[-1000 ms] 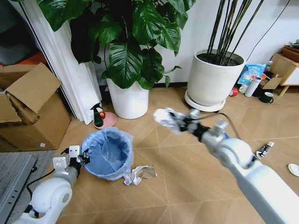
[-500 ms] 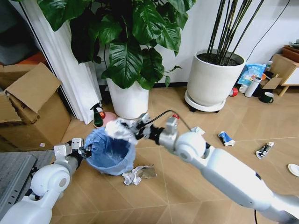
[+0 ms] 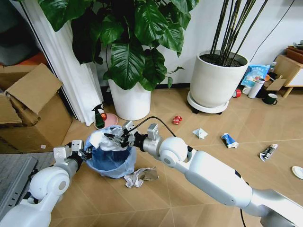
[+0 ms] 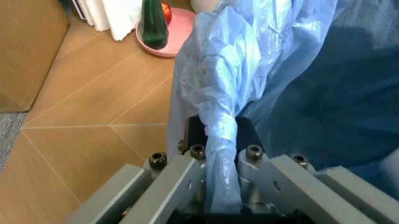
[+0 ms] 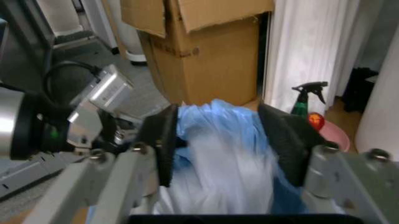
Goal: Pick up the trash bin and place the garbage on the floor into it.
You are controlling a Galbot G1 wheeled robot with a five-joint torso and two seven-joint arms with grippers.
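Observation:
The trash bin point(image 3: 113, 163), dark and lined with a crinkly light-blue bag, is held at its rim by my left gripper point(image 3: 85, 152), which is shut on the bag edge point(image 4: 219, 140). My right gripper point(image 3: 113, 138) hovers over the bin's mouth, open, with a blurred white paper wad point(image 5: 221, 172) just below its fingers, inside the bag point(image 5: 212, 119). Garbage lies on the floor point(image 3: 189, 189): a brownish wrapper with white paper point(image 3: 141, 176), a red crushed piece point(image 3: 176, 119), a white wad point(image 3: 200, 133), a blue-white wrapper point(image 3: 229, 140), a tube wrapper point(image 3: 268, 152) and a white lid point(image 3: 298, 171).
Two big white plant pots point(image 3: 129, 100) point(image 3: 215, 82) stand behind. A green spray bottle point(image 3: 99, 118) on a pink dish is just beyond the bin. Cardboard boxes point(image 3: 33, 113) sit at the left. A white bottle point(image 3: 256, 88) and a dark mug point(image 3: 270, 99) are at the far right.
My right arm has swung left with the white wad, from mid-floor to over the bin, and its fingers now stand open. The left gripper has kept its hold on the rim.

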